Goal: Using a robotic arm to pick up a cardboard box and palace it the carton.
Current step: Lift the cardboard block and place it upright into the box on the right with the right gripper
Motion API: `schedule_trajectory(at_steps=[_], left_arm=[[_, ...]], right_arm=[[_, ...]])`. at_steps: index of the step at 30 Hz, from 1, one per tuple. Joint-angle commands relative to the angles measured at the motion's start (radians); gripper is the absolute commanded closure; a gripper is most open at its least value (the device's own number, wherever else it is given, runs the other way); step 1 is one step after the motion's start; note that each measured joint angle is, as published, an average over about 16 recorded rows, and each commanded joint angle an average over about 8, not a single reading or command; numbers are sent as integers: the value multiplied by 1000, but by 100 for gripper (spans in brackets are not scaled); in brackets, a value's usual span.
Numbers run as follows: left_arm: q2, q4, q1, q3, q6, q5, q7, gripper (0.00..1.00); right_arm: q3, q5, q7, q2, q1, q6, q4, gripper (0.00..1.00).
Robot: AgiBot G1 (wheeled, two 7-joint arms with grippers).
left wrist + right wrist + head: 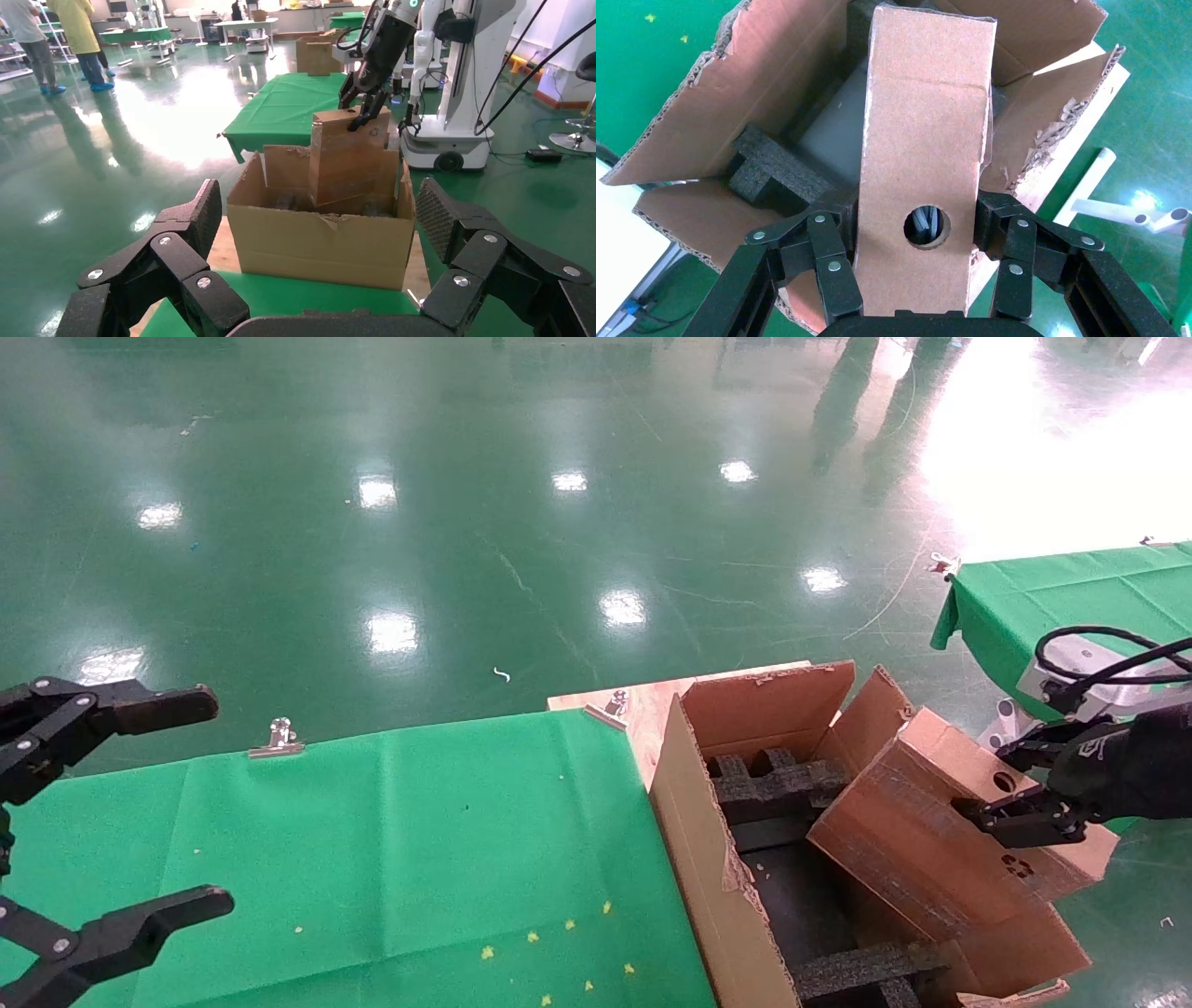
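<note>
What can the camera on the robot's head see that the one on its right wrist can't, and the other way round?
Only the head view shows the left gripper, open and idle over the green table, the clips on the cloth, and the recycling mark on the cardboard box.

Only the right wrist view looks straight down the box, showing both fingers pressed on its sides and something pale inside its round hole.

Both show the right gripper holding the box over the open carton with black foam blocks.

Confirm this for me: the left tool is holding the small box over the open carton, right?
Not quite. The right tool holds the box over the carton, as the right wrist view shows. The left tool hangs open over the green table, holding nothing.
</note>
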Motion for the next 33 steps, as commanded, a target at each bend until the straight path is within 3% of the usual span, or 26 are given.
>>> schedule_trajectory(at_steps=[1, 8, 21, 33], left_arm=[[0, 0, 0, 0, 0, 0, 0, 0], [0, 0, 0, 0, 0, 0, 0, 0], [0, 0, 0, 0, 0, 0, 0, 0], [0, 0, 0, 0, 0, 0, 0, 0]], right_arm=[[2, 1, -7, -3, 2, -6, -3, 100], [-17, -25, 87, -38, -26, 43, 3, 100], [-63, -202, 493, -81, -63, 150, 100, 100], [-97, -297, 824, -156, -121, 217, 116, 100]])
